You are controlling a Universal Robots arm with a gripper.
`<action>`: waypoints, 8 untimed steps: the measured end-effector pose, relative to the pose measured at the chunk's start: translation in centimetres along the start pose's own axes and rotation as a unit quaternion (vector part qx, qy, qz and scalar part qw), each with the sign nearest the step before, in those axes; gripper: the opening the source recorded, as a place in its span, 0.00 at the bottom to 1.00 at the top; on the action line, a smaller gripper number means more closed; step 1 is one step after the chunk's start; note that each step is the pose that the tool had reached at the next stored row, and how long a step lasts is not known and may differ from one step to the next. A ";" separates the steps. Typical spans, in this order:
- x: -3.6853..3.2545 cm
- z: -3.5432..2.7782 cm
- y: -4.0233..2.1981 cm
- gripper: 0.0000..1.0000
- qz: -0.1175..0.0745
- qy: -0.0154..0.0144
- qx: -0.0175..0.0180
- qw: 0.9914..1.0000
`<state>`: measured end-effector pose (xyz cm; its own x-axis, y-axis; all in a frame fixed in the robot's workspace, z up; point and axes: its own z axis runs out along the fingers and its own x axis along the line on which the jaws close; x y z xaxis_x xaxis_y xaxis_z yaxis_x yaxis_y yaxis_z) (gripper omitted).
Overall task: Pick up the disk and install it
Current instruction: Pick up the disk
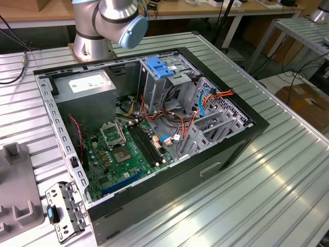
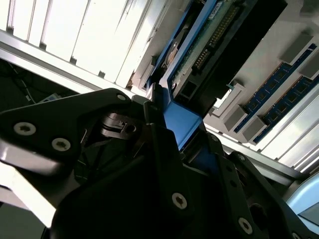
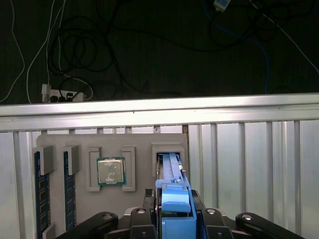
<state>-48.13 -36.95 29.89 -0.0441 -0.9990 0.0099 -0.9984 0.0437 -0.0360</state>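
The disk stands on edge in a slot of a grey holder tray, its bright blue side rail facing the camera. In the second wrist view the disk shows its circuit board and connector, with the blue rail below them. My gripper reaches the disk's near end, and the dark fingers press on both sides of the blue rail. The open computer case lies on the table in the exterior view, with a metal drive cage under a blue latch plate.
The grey tray also holds a processor chip and memory sticks. Beyond the tray runs the table's edge rail, with floor cables behind it. A metal bracket lies by the case. The arm's base stands behind the case.
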 end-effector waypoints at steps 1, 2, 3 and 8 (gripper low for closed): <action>0.00 0.00 0.00 0.37 0.000 0.000 0.000 1.000; 0.00 0.00 0.00 0.37 0.000 0.000 0.000 1.000; 0.00 0.00 0.00 0.37 0.000 0.000 0.000 1.000; 0.00 -0.25 -0.01 0.37 0.000 0.000 0.000 1.000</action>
<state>-48.13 -36.95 30.14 -0.0439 -0.9990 0.0099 -0.9984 0.0435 -0.0360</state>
